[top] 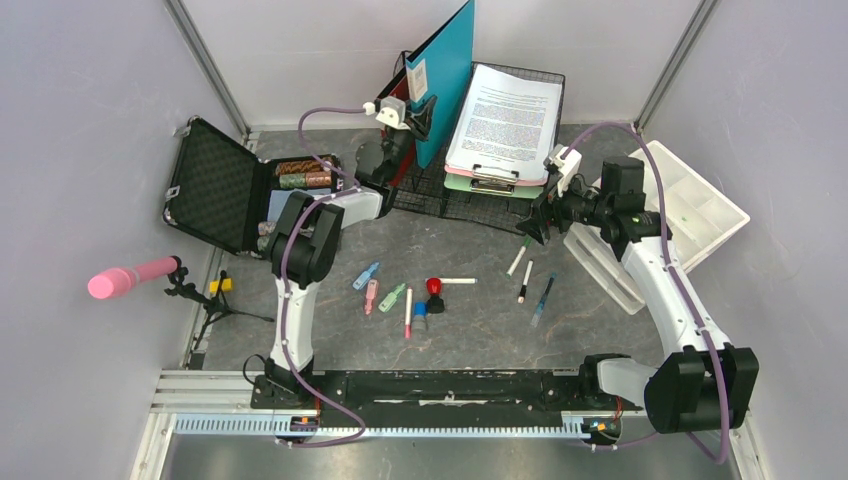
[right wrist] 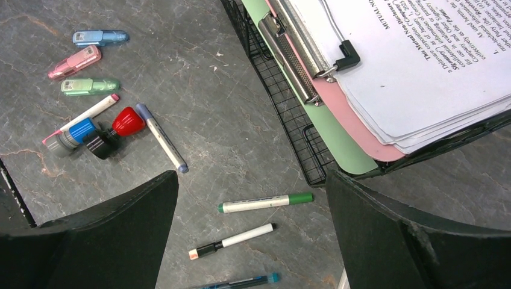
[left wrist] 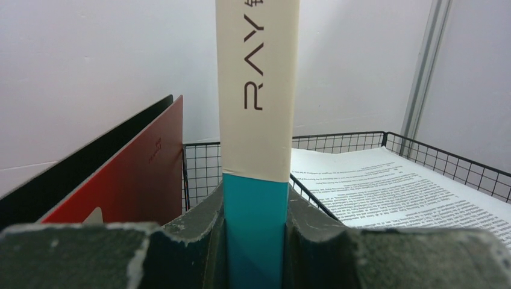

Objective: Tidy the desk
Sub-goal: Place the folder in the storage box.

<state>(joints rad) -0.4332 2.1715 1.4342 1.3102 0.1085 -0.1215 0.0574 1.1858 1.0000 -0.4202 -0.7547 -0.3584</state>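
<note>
Left hand point(top: 420, 112) clamped on the upright teal binder point(top: 445, 70) — right hand point(right wrist: 252, 177) spread wide, empty, above the surface point(right wrist: 229, 120).

A: Entry 1, back left of the desk point(top: 480, 335): we list 1 case point(top: 215, 185).

B: Entry 2, back centre: 1 wire rack point(top: 440, 198). In it we log 2 binders point(top: 445, 70) standing upright, with 2 clipboards point(top: 505, 120) to their right.

A: Entry 3, right side: 1 compartment tray point(top: 690, 205).

B: Entry 4, before the rack: 3 pens point(top: 524, 282). Left of them we log a cluster of small items point(top: 434, 288).
</note>
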